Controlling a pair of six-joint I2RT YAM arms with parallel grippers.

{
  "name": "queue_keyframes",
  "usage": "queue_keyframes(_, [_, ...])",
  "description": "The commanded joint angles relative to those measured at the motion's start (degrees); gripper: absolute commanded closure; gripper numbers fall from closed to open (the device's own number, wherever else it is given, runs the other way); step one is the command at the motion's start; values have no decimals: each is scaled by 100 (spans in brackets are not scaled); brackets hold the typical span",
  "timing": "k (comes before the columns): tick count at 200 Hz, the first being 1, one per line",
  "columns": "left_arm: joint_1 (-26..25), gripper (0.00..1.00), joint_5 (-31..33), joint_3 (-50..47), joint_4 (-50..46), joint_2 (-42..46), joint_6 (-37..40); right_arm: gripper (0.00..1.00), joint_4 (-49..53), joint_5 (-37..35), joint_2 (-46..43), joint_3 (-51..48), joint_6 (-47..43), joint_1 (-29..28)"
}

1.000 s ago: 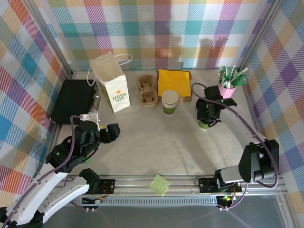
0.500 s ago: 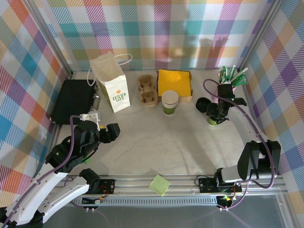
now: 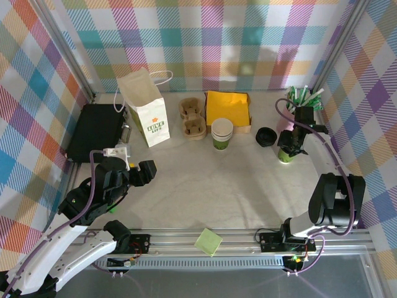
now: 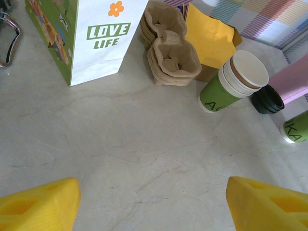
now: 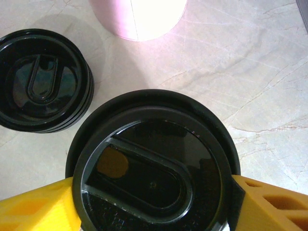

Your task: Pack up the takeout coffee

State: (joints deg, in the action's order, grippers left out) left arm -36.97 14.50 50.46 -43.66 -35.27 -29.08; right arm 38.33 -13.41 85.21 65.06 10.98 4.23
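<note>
The takeout coffee [image 3: 285, 156] is a small green-banded cup with a black lid [image 5: 154, 178], upright at the right of the table. My right gripper [image 3: 291, 146] is shut on it, a yellow finger pressed against each side of the lid [image 5: 154, 207]. It also shows at the right edge of the left wrist view [image 4: 296, 127]. The white paper bag [image 3: 146, 115] printed LOVE LIFE stands open at the back left [image 4: 96, 38]. My left gripper [image 3: 144, 171] is open over bare table near the front left, nothing between its fingers [image 4: 154, 202].
A stack of black lids [image 3: 266, 136] lies just left of the coffee [image 5: 43, 79]. A pink cup [image 5: 139, 17] of green-white sticks [image 3: 304, 98] stands behind it. At the back are stacked cups [image 3: 221, 133], brown cup carriers [image 3: 192, 118], yellow napkins [image 3: 227, 108] and a black box [image 3: 96, 130].
My right gripper has carried the coffee to the right and a little toward the back, past the lid stack and close to the pink cup. The left arm has not moved.
</note>
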Motion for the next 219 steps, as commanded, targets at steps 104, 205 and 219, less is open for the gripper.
queue_keyframes(104, [45,21,90,65,-222,283,-43,19,185,146,198,484,-90,104])
queue_keyframes(205, [50,21,114,232,-279,196,-3,17,1010,660,-543,1219,-106,109])
queue_keyframes(219, [49,21,95,244,-251,170,17,17,1070,1101,-809,1217,-19,107])
